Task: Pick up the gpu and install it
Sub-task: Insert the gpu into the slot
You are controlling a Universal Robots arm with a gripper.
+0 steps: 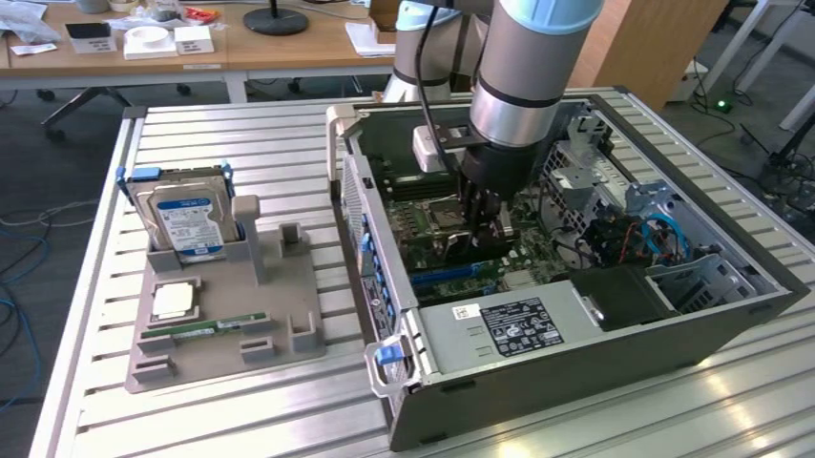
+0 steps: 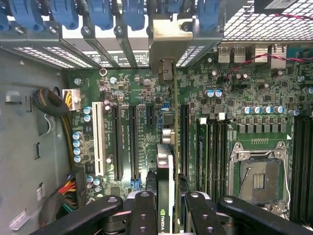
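My gripper [image 1: 491, 227] reaches down into the open computer case [image 1: 535, 367], over the motherboard [image 1: 433, 229]. In the wrist view the gpu [image 2: 165, 166] stands edge-on between the black fingers [image 2: 143, 211], and the gripper [image 2: 168, 215] is shut on it. The card's black cooler carries a green logo close to the fingers. Its thin green board runs toward the silver end bracket [image 2: 170, 34], which sits at the case's rear slot openings. The card is upright over the long black expansion slots [image 2: 132, 142], beside the one at its board edge. Whether it is seated I cannot tell.
Left of the case, a grey holder [image 1: 286, 296] carries a silver hard drive [image 1: 191, 224], a processor chip [image 1: 172, 302] and a narrow green memory stick [image 1: 210, 327]. Inside the case are an open processor socket [image 2: 257, 178], blue slot latches [image 2: 63, 12] and cable bundles [image 2: 51, 103].
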